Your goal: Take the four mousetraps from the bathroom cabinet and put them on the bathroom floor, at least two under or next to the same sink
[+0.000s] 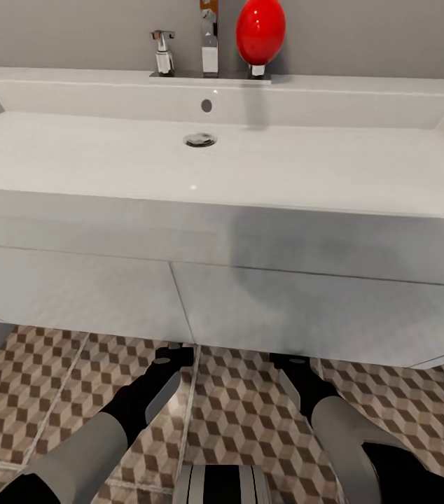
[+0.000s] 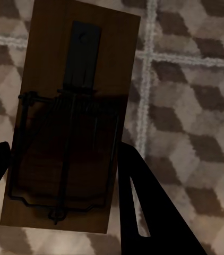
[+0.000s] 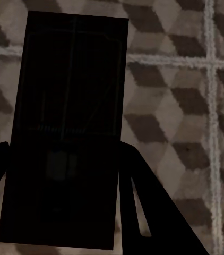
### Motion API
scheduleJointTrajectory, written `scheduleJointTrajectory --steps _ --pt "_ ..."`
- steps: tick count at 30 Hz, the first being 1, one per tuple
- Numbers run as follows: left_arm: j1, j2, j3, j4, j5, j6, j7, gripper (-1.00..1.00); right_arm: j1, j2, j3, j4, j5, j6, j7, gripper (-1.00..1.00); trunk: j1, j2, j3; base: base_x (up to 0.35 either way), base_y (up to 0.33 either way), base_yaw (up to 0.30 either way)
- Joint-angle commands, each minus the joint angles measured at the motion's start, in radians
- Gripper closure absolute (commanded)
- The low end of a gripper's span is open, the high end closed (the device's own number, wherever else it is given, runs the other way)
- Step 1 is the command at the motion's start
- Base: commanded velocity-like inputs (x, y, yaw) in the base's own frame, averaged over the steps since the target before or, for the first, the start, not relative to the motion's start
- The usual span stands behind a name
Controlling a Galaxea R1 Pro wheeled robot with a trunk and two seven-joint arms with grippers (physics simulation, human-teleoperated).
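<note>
In the left wrist view a brown mousetrap (image 2: 80, 79) with dark wire parts sits between the two black fingers of my left gripper (image 2: 64, 151), which is shut on it just above the cube-patterned bathroom floor (image 2: 191, 106). My right gripper (image 3: 64, 149) is shut on a second mousetrap (image 3: 72, 69), very dark in shadow, over the same floor (image 3: 170, 106). In the head view both arms reach under the white vanity (image 1: 110, 294) below the sink (image 1: 222, 161), and the vanity's lower edge hides the grippers. The cabinet is in view.
A chrome tap (image 1: 209, 42) and a red egg-shaped object (image 1: 260, 31) stand at the back of the basin by the grey wall. The vanity's lower edge hangs close above both wrists. Patterned floor (image 1: 236, 420) lies open between my arms.
</note>
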Motion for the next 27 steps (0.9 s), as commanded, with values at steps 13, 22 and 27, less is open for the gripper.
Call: scheduleJointTrajectory --steps 13,22,27 --pt "-0.002 -0.002 -0.003 0.000 0.006 0.003 0.014 1.00 -0.034 -0.001 -0.015 0.002 0.003 0.003 -0.002 1.00 0.000 0.000 -0.001 0.002 0.000 0.000" --pt "-0.010 -0.002 -0.003 0.001 0.005 0.003 0.013 1.00 -0.033 -0.001 -0.016 0.001 0.001 0.002 -0.005 1.00 0.000 0.000 -0.001 0.000 0.000 0.000" --pt "-0.030 -0.005 -0.003 0.003 0.005 0.003 0.011 1.00 -0.031 -0.001 -0.016 0.001 0.001 0.001 -0.005 1.00 0.000 0.000 -0.001 0.000 0.000 0.000"
